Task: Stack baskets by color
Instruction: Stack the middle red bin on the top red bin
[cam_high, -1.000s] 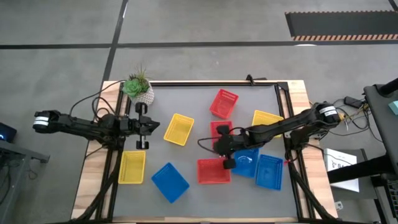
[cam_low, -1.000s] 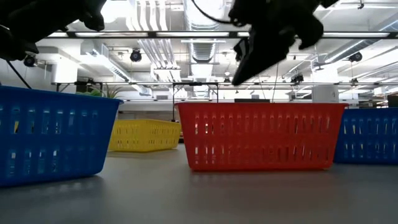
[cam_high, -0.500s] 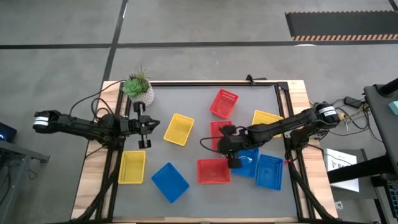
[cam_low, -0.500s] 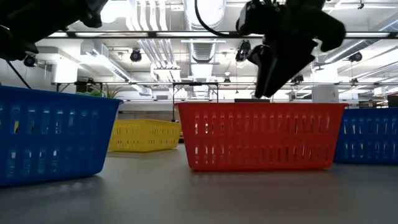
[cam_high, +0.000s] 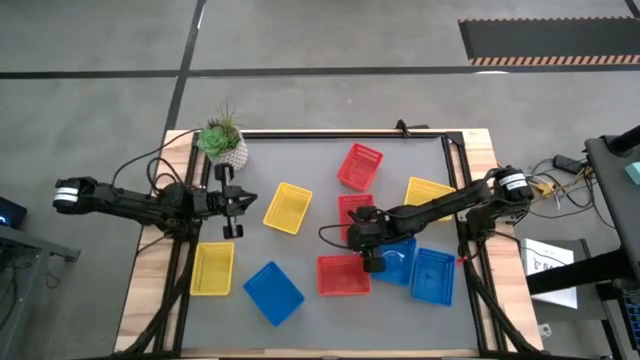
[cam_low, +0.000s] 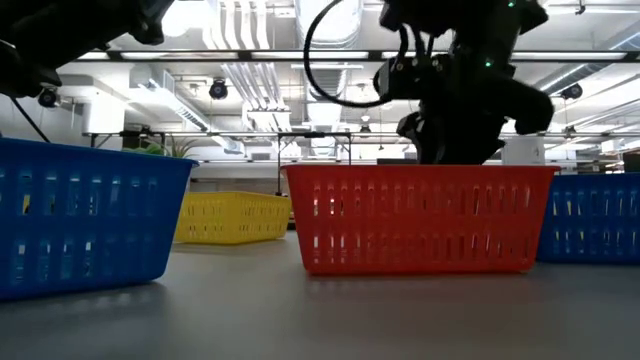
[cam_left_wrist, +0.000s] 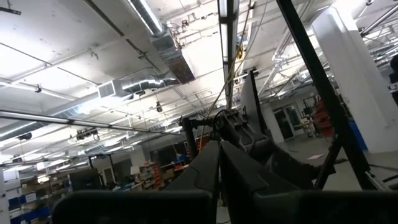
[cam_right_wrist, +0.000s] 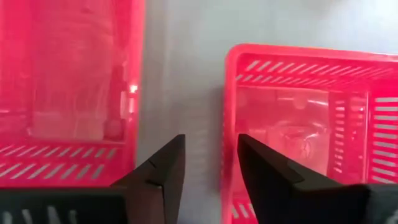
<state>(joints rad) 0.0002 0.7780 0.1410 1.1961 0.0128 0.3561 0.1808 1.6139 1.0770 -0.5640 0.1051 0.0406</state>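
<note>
Three red baskets show from above: one near the front, one in the middle, one farther back. My right gripper hangs low between the front and middle red baskets. In the right wrist view it is open, and the rim of one red basket lies between its fingers, with another red basket beside it. Yellow baskets and blue baskets lie scattered. My left gripper waits at the left, shut and empty.
A white potted plant stands at the back left corner. At table height the front red basket fills the middle, with a blue basket at left, a yellow one behind and a blue one at right.
My right gripper has opened and come down behind the front red basket, shifting slightly to the right. The left arm has not moved.
</note>
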